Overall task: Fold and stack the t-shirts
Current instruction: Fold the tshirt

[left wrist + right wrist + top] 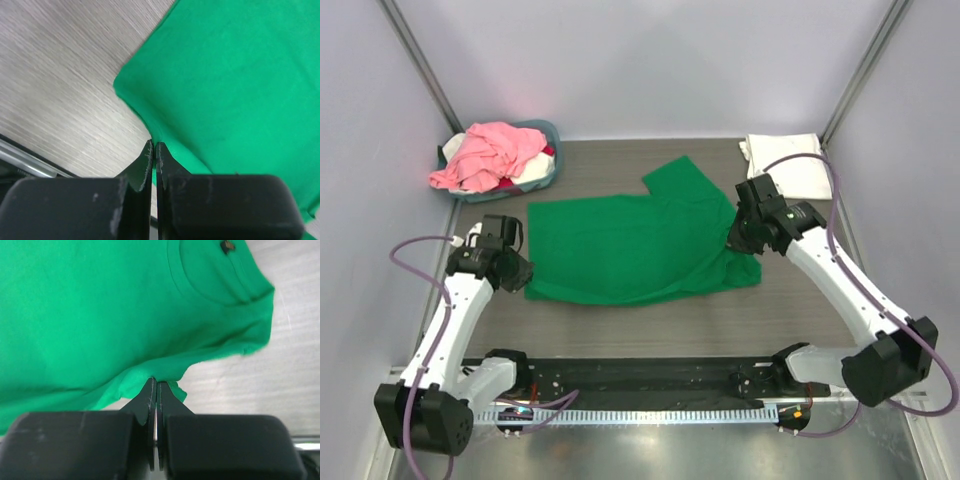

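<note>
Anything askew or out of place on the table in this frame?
The green t-shirt lies uneven: one sleeve juts toward the far edge, and the corner by the right arm is bunched. The pink t-shirt heaps over the basket rim.

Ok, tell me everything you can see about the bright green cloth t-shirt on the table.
The bright green t-shirt is soft plain cloth, spread mostly flat on the grey wood-grain table, round collar to the right, one short sleeve pointing to the far edge. A small dark label sits inside the neckline. The shut left gripper pinches its left edge; the shut right gripper pinches a fold near the collar.
</note>
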Controlling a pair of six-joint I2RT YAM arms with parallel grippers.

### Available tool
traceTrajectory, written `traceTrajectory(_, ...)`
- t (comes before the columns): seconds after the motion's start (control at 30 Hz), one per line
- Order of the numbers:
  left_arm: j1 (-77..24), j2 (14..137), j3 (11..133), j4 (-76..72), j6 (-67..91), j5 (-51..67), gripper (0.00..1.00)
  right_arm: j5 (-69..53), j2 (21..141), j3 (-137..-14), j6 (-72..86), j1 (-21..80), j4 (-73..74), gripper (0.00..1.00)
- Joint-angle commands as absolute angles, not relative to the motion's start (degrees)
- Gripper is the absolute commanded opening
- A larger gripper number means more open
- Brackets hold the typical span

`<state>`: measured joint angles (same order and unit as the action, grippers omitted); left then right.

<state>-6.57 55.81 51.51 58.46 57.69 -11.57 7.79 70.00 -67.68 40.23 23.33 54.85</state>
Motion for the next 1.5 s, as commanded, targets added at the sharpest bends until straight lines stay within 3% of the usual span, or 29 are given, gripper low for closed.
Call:
traceTrajectory(0.0, -5.4, 59.0, 53.0, 54.0, 54.5, -13.2, 0.00, 9.6, 73.2, -71.7, 36.5, 22.2, 50.1, 0.01)
traceTrajectory(0.7, 2.3, 78.4, 54.9, 43.3, 51.6, -10.5, 0.01, 8.3, 95.7, -83.7, 30.4, 16.3, 44.4, 0.01)
traceTrajectory(0.77, 4.6, 81.4, 55.7, 42.2, 52.0, -5.6, 0.04, 8.4, 97.8, -86.1, 30.1, 15.6, 44.2, 0.01)
traceTrajectory(0.87, 10.2, 89.2, 60.5, 42.8, 51.6, 3.4, 0.18, 7.3, 104.1, -92.6, 29.5, 13.3, 43.9, 0.52)
traceTrajectory(0.9, 11.6, 92.2, 62.2, 43.8, 51.1, 4.4, 0.31, 6.6, 105.5, -94.7, 29.4, 12.5, 45.7, 0.68)
traceTrajectory(1.0, 12.0, 92.9, 68.4, 48.9, 48.1, 5.5, 0.64, 5.8, 105.8, -98.5, 28.6, 10.3, 48.6, 0.72)
traceTrajectory(1.1, 12.0, 86.2, 66.0, 49.7, 46.8, 2.1, 0.77, 4.2, 97.8, -85.1, 28.4, 9.0, 44.9, 0.71)
traceTrajectory(1.3, 12.0, 72.2, 50.4, 45.6, 49.5, 4.8, 0.75, -4.7, 83.1, -60.4, 29.6, 6.9, 36.4, 0.65)
traceTrajectory(1.47, 12.0, 66.8, 41.0, 41.3, 52.6, 6.2, 0.75, -7.7, 80.1, -51.8, 30.1, 4.3, 33.7, 0.61)
